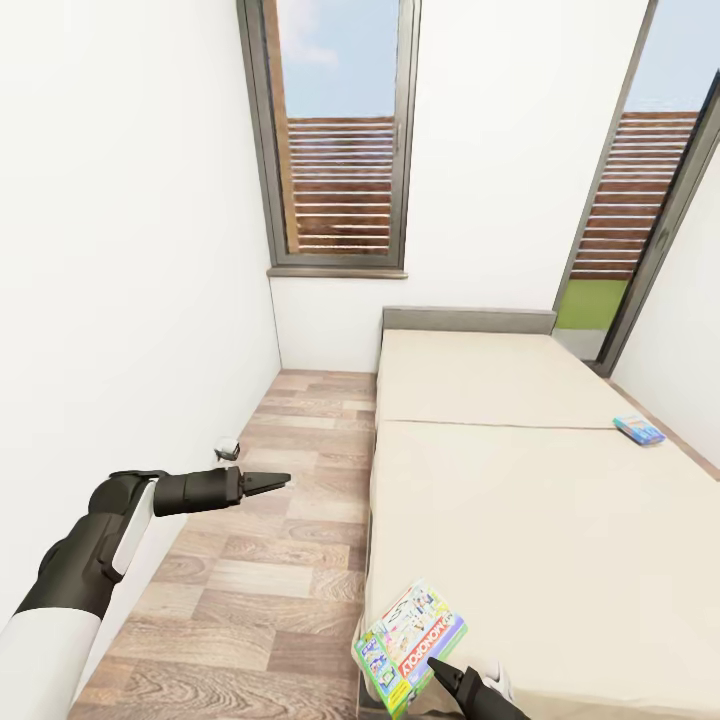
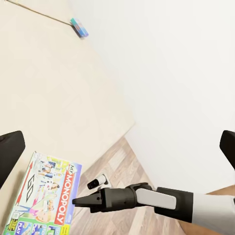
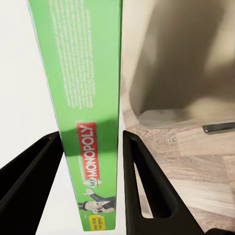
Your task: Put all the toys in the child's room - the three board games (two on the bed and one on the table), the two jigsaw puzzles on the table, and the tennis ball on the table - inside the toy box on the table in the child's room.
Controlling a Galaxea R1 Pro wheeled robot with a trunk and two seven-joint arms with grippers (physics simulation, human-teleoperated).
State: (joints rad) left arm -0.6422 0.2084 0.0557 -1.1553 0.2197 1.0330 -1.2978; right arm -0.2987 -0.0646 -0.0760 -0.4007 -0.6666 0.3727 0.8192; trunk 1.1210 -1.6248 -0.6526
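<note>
The green-white Monopoly board game (image 1: pixel 412 640) (image 2: pixel 44 196) hangs over the near left corner of the cream bed (image 1: pixel 520 500). My right gripper (image 1: pixel 437 668) (image 2: pixel 74 201) (image 3: pixel 90 134) is shut on its edge, one finger pressed against each face of the box (image 3: pixel 83 73). Far up the bed's right side lies the light-blue board game (image 1: pixel 638 429) (image 2: pixel 79 27). My left gripper (image 1: pixel 275 482) hovers over the wood floor left of the bed, open and empty, with its fingers (image 2: pixel 11 152) spread wide. The table, toy box, jigsaw puzzles and tennis ball are out of view.
A white wall (image 1: pixel 120 250) runs close along the left, leaving a narrow strip of wood floor (image 1: pixel 280 560) beside the bed. The small white-and-black object (image 1: pixel 228 448) seen by the wall is my left arm's wrist camera. A window (image 1: pixel 340 140) and a glass door (image 1: pixel 640 200) stand beyond.
</note>
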